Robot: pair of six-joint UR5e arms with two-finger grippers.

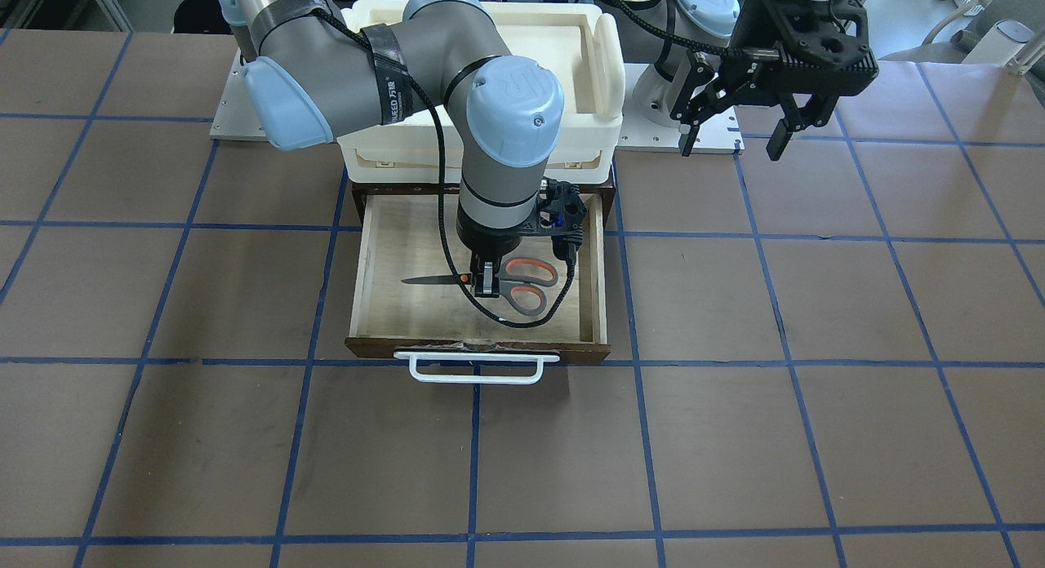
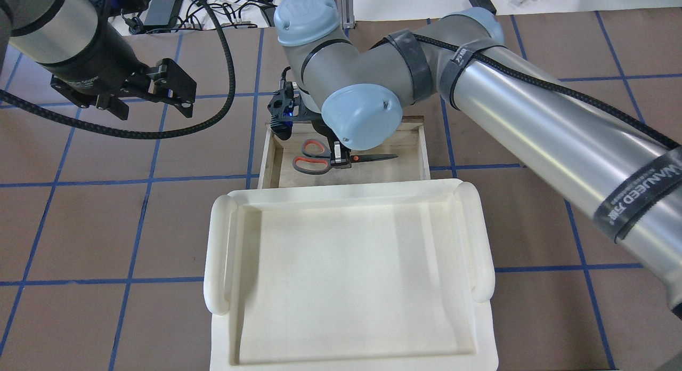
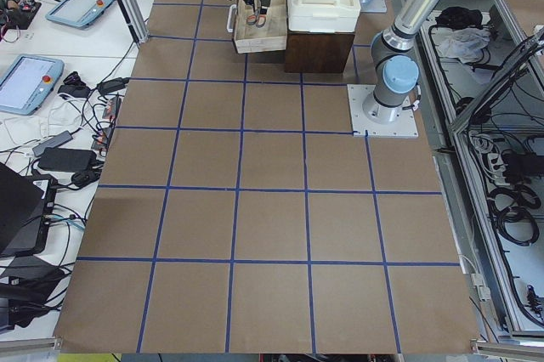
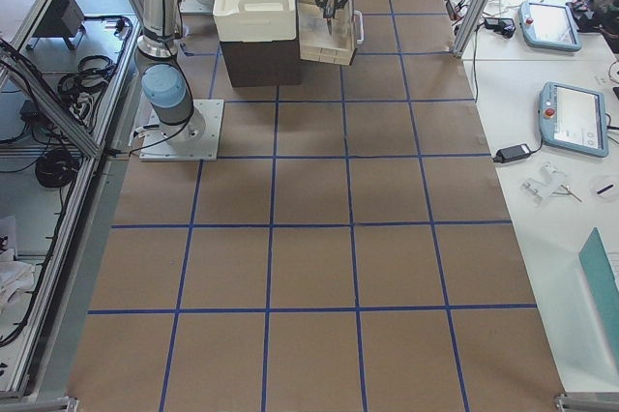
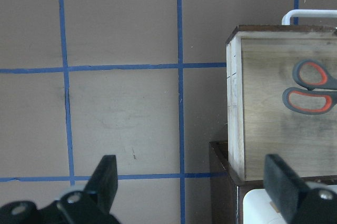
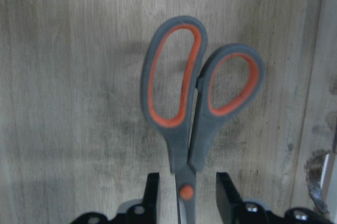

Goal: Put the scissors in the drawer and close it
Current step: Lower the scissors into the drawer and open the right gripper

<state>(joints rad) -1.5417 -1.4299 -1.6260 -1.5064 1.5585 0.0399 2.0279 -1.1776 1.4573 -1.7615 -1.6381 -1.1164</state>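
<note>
The scissors [image 1: 510,286], with grey handles lined orange-red, lie flat on the floor of the open drawer [image 1: 408,307], blades pointing to the robot's right. My right gripper [image 1: 487,282] hangs low over their pivot. In the right wrist view the fingers [image 6: 152,197] stand either side of the scissors [image 6: 181,150] with a gap on each side, so the gripper [image 6: 184,197] is open. The drawer's white bar handle [image 1: 478,368] points away from the robot. My left gripper [image 1: 731,148] is open and empty, raised beside the drawer. Its wrist view shows the scissors [image 5: 316,90] in the drawer [image 5: 263,129].
A white plastic tray [image 2: 346,280] sits on top of the dark brown cabinet [image 3: 319,48] that the drawer slides out of. The brown table top [image 1: 735,429] has a grid of blue tape. Tablets and cables lie on the side bench [image 3: 34,82].
</note>
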